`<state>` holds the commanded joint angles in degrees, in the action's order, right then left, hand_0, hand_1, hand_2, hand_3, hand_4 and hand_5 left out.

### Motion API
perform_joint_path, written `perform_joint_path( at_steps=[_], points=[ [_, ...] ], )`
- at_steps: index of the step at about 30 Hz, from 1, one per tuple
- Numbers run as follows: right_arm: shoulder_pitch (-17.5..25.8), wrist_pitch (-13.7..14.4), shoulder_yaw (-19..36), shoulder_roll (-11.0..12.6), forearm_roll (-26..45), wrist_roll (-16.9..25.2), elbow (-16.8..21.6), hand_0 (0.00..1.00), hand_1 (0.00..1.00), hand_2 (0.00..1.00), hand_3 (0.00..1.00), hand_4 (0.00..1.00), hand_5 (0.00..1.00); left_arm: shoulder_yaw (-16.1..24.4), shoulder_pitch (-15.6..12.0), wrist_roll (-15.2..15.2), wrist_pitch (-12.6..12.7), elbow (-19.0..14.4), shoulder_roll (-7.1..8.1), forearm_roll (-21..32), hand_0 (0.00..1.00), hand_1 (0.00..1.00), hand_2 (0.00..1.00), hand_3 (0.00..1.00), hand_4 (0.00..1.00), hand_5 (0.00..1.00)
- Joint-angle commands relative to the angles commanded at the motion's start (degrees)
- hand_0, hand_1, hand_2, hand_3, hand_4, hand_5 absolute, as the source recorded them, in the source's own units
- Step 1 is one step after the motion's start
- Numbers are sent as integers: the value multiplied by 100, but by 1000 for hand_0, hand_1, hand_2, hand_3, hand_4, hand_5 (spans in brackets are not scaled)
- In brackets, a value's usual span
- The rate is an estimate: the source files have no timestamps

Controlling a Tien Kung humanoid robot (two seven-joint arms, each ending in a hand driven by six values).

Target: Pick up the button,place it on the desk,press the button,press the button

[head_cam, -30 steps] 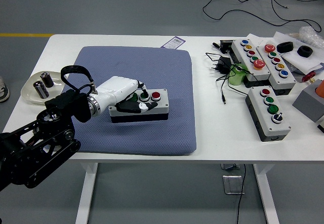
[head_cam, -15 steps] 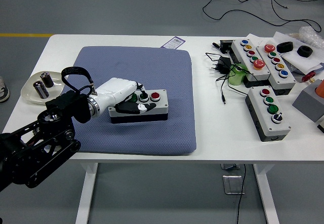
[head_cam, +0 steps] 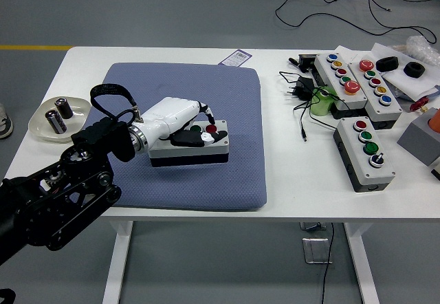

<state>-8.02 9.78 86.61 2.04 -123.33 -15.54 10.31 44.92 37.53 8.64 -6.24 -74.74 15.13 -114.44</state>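
Note:
A grey button box (head_cam: 194, 152) with a black base lies on the blue mat (head_cam: 206, 87) near its middle. Its top carries a green button (head_cam: 196, 130) and a red button (head_cam: 213, 130), both partly covered. My left hand (head_cam: 199, 132), white with black fingers, lies over the top of the box from the left. One finger (head_cam: 208, 120) arches over and comes down at the red button, and the thumb lies flat on the top. The hand grasps nothing. My right arm is out of view.
A white dish (head_cam: 41, 126) with batteries sits at the table's left edge. Three more button boxes (head_cam: 364, 154) (head_cam: 342, 77) (head_cam: 377, 87), a green item (head_cam: 320, 104), a black plug with cable (head_cam: 301, 92) and a grey box (head_cam: 419, 139) crowd the right side.
My left hand has slid to the right along the top of the box, from the green button to the red one. The box has stayed where it was on the mat.

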Motion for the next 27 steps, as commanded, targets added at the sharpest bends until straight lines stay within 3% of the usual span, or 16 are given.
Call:
perform_joint_path(
  at_steps=[16, 22, 27],
  points=[
    [21, 0, 4, 2, -14, 0, 0, 673, 646, 690, 635, 311, 193, -88, 5, 70, -135, 422, -91, -40, 2, 2, 2, 670, 769, 998],
    [12, 2, 22, 2, -27, 4, 0, 673, 646, 690, 635, 311, 193, -120, -16, 77, -290, 431, -48, -67, 2, 2, 2, 672, 769, 998],
    [8, -1, 42, 2, -49, 5, 0, 673, 646, 690, 635, 311, 192, -58, -45, 73, -227, 388, -29, -66, 2, 2, 2, 672, 770, 998]
  ],
)
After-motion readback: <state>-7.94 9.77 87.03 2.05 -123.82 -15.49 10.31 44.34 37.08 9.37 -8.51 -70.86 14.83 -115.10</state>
